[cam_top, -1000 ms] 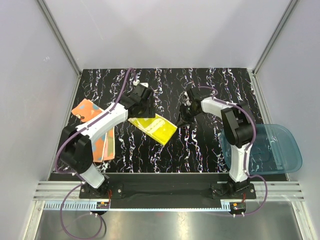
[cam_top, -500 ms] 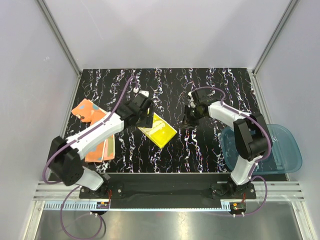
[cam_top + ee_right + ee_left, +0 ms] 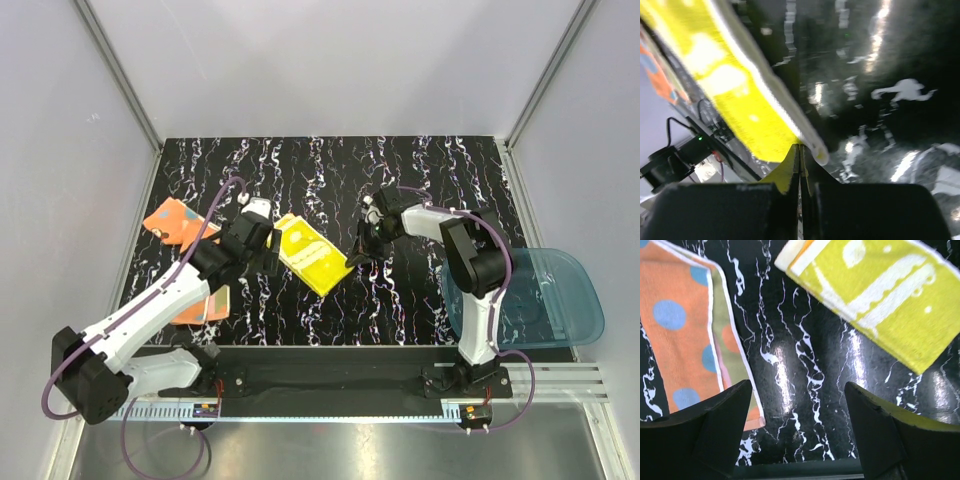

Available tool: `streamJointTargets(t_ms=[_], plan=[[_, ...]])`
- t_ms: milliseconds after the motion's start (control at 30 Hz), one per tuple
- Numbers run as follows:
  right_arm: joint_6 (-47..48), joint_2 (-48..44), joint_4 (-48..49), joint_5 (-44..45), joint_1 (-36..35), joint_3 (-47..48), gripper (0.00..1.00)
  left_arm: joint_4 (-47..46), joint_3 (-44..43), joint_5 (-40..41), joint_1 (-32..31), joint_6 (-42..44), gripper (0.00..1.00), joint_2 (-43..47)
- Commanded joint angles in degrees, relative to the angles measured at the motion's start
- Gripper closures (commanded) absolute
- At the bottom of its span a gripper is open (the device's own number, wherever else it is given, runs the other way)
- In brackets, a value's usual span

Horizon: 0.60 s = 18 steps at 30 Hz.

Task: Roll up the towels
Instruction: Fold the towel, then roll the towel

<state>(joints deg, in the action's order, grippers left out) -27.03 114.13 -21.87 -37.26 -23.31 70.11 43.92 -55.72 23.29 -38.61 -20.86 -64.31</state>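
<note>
The right pincer (image 3: 800, 150) is closed tight on the near right corner of the yellow towel (image 3: 312, 255), its jaws meeting with the pale edging pinched between them, while the left pincer (image 3: 797, 425) hangs wide open over bare table (image 3: 400, 170) and holds nothing. The yellow towel lies flat near the middle of the table, angled, between the two arms; the orange dotted towel (image 3: 185, 260) lies well to its left, partly under the left arm. To start the roll well, I judge the right arm should lift the pinched corner only slightly and fold it back over the cloth (a high lift would drag the whole towel), with the left pincer pressing the far end to anchor it. The right wrist view alone shows the pinch on the edging; the top view hides it, yet alone shows the blue tray (image 3: 560, 300) at the right edge.
</note>
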Motion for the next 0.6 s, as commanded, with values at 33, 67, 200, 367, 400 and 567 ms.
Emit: streamJointTargets(t_ms=[33, 67, 200, 367, 400, 567], plan=[[1.6, 1.2, -2.0, 6.0, -0.3, 0.7, 1.0, -1.7, -0.4, 2.1, -0.1, -0.1, 0.19, -0.4], [2.1, 1.1, -2.3, 8.1, -0.3, 0.4, 1.0, -1.6, -0.9, 2.2, -0.1, -0.1, 0.19, -0.9], [2.8, -0.2, -3.6, 10.3, -0.3, -0.1, 1.0, -1.6, -3.4, 3.5, -2.2, -0.1, 0.2, -4.5], [4.0, -3.8, -7.5, 13.0, -0.2, 2.4, 0.64, -3.1, -7.4, 5.4, -8.5, 3.6, 0.22, -9.6], [4.3, -5.0, -8.4, 14.1, -0.2, 2.9, 0.54, -3.6, -8.4, 5.1, -9.5, 4.6, 0.21, -11.2], [4.8, -14.4, -14.7, 29.8, 0.8, 4.0, 0.22, -8.1, -10.7, 2.2, -15.3, 10.7, 0.22, -15.5]])
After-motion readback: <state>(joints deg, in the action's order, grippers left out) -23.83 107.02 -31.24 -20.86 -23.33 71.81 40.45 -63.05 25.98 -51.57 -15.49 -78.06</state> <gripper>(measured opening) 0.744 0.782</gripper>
